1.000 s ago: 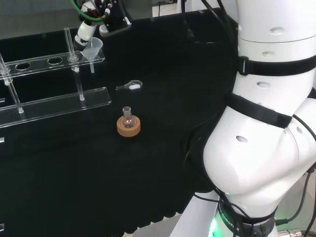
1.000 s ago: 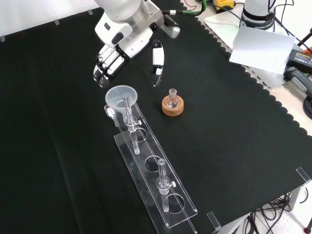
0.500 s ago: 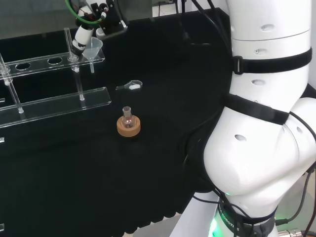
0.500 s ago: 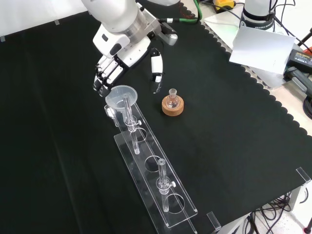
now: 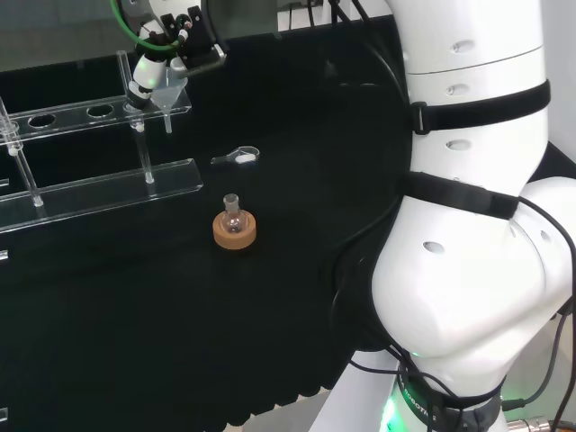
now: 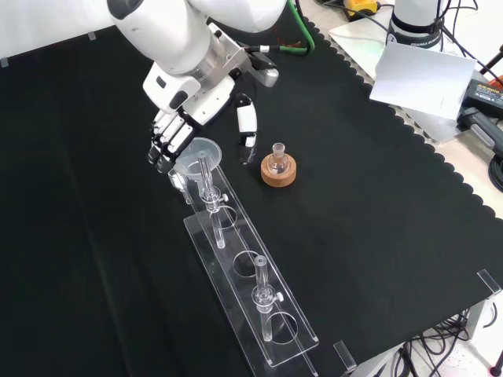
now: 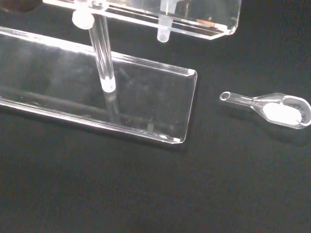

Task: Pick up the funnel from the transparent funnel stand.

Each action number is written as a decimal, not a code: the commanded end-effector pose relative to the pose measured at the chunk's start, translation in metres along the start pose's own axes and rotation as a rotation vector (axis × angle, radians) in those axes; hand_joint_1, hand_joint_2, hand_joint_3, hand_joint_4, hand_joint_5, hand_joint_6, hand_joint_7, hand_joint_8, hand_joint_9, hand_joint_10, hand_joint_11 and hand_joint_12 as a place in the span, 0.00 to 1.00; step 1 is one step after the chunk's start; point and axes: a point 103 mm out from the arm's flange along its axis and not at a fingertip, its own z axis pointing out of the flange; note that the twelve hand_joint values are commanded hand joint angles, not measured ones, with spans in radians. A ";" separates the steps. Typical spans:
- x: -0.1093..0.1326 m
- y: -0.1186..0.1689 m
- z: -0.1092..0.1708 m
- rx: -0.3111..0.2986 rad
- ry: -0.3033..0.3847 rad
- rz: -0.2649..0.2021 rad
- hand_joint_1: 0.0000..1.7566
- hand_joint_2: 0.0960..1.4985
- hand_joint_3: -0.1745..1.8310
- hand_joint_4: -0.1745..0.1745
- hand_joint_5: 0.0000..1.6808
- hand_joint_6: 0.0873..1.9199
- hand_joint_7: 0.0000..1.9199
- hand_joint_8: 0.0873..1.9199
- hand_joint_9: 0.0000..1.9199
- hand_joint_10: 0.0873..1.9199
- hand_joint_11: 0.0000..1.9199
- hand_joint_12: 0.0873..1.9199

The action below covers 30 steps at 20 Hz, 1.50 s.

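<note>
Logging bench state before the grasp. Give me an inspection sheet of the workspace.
Surface: black cloth covers the bench, scalloped edge at the front view's right.
Job's things: funnel sits in the end hole of the transparent funnel stand; its stem hangs below the upper plate.
Clutter: small flask on a cork ring; glass scoop holding white powder lies on the cloth beside the stand's base.
Hand: hand is at the funnel, fingers on one side and thumb on the other, not closed on it.
Cables: green cable at the wrist; cables off the cloth's right edge.
Surroundings: grey sheet and equipment beyond the cloth.
</note>
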 end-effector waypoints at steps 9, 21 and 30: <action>-0.005 0.008 0.005 -0.028 -0.014 0.008 0.38 0.42 0.27 0.61 0.08 0.00 0.04 0.00 0.00 0.41 0.10 0.80; -0.003 0.014 0.007 0.003 -0.023 0.005 0.41 0.38 0.34 0.60 0.10 0.00 0.00 0.19 0.04 0.46 0.11 0.80; -0.005 0.013 0.006 -0.003 -0.021 0.011 0.41 0.38 0.36 0.57 0.11 0.00 0.01 0.29 0.13 0.40 0.11 0.80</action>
